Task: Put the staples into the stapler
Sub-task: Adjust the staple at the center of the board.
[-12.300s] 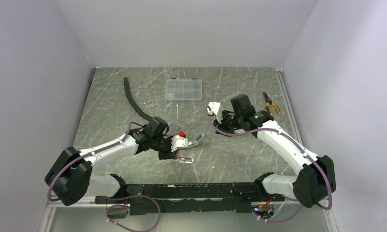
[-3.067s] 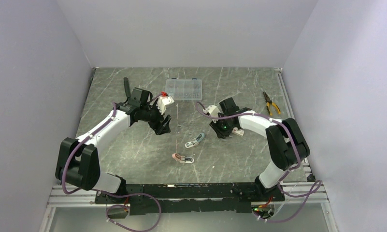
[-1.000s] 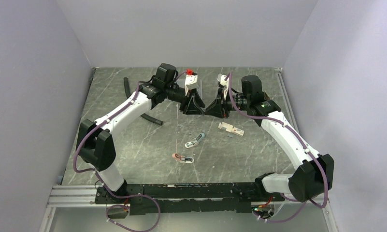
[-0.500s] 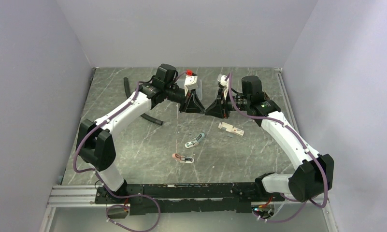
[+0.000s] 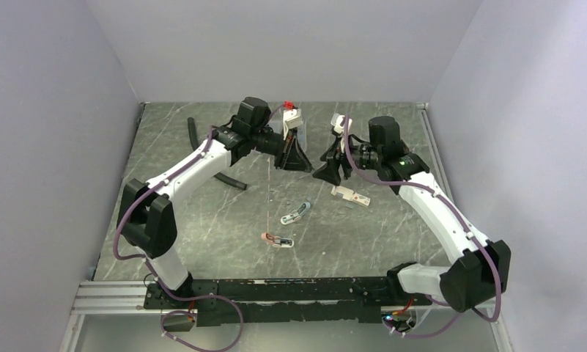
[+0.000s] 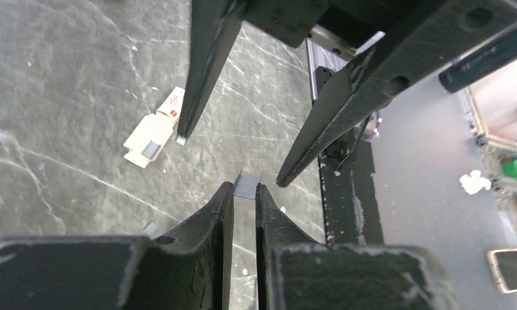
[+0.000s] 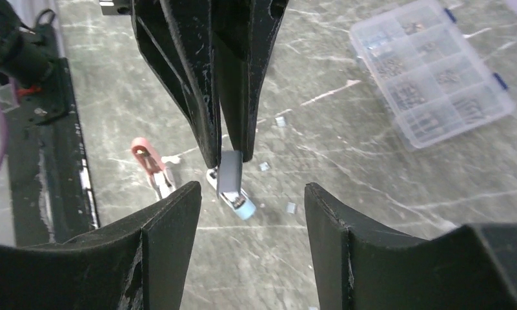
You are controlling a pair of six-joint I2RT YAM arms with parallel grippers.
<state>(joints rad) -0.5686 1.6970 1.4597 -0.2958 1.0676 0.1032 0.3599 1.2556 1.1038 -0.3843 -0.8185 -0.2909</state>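
Observation:
My left gripper (image 6: 244,187) is shut on the staples (image 6: 247,185), a short grey strip that sticks out past its tips. It hangs above the middle of the table (image 5: 202,220). My right gripper (image 7: 250,190) faces it with its jaws open and empty, a little short of the strip (image 7: 230,174). In the top view the left gripper (image 5: 303,167) and right gripper (image 5: 321,174) nearly meet tip to tip. Below them lie a blue stapler (image 5: 295,213) and a pink stapler (image 5: 277,240), both also seen in the right wrist view, the blue stapler (image 7: 237,202) under the strip and the pink stapler (image 7: 149,165) to its left.
A small white carton (image 5: 351,196) with a red mark lies right of the blue stapler. Loose bits of staple strip (image 7: 264,166) are scattered on the table. A clear compartment box (image 7: 430,71) stands at the back, and a black hose (image 5: 228,181) lies at the left.
The right gripper's jaws have opened and it has drawn back slightly from the left gripper. The left gripper has closed and holds the staple strip.

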